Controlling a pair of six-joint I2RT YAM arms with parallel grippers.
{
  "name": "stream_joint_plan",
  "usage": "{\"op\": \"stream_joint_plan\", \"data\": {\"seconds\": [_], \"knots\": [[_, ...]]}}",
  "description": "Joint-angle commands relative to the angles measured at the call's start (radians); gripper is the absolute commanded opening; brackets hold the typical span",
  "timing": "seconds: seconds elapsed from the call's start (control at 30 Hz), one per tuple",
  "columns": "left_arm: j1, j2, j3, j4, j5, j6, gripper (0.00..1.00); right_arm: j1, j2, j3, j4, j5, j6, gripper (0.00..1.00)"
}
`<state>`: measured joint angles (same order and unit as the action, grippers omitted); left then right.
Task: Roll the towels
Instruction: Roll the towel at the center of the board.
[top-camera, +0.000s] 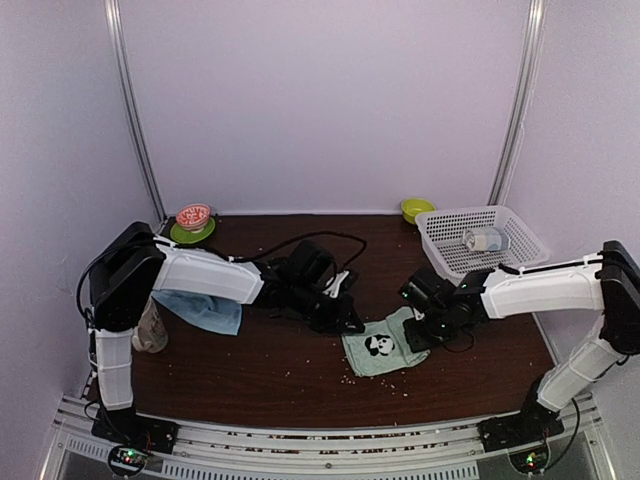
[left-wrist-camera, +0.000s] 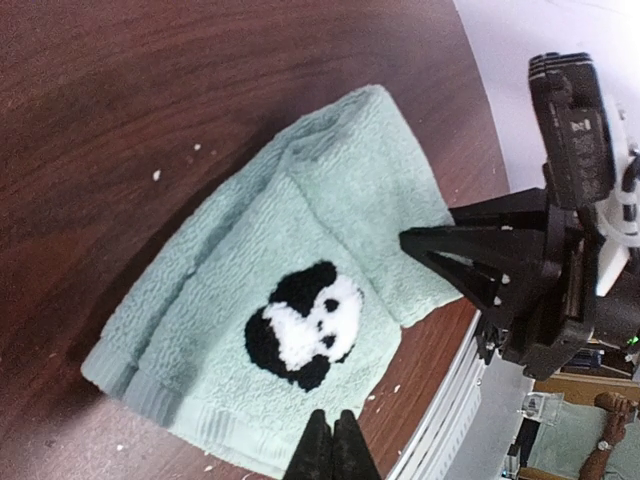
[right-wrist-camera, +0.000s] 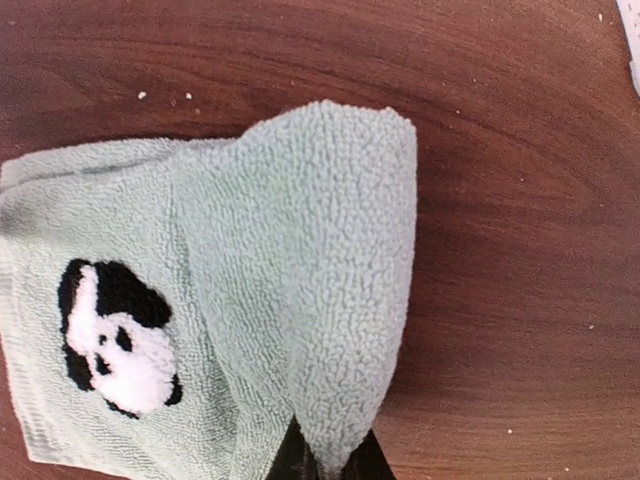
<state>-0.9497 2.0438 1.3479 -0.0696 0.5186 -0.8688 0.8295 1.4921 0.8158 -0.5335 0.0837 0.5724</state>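
No legible words, brand names or numbers anywhere. Only one printed sign: a black-and-white panda face on the pale sage-green terry towel, close to one hemmed edge, with no lettering beside it; equally plain from above and from the right wrist view. On the black box-shaped housing of the facing arm, a small pale marking, too blurred to read. On the clear bottle-like thing lying in the white plastic lattice basket, nothing readable at this size.
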Motion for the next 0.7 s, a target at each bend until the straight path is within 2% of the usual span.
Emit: {"op": "stream_joint_plan", "data": {"seconds": [0.0,0.23,0.67], "knots": [[0.005,-0.026,-0.064,0.051,-0.023,0.011,0.00,0.077,0.091,0.100,-0.186,0.233,-0.003,0.00],[0.005,-0.034,-0.111,0.104,-0.016,0.002,0.00,0.185,0.200,0.252,-0.308,0.361,0.042,0.00],[0.005,0.009,-0.096,0.100,-0.028,0.026,0.00,0.251,0.279,0.368,-0.337,0.347,0.082,0.00]]}}
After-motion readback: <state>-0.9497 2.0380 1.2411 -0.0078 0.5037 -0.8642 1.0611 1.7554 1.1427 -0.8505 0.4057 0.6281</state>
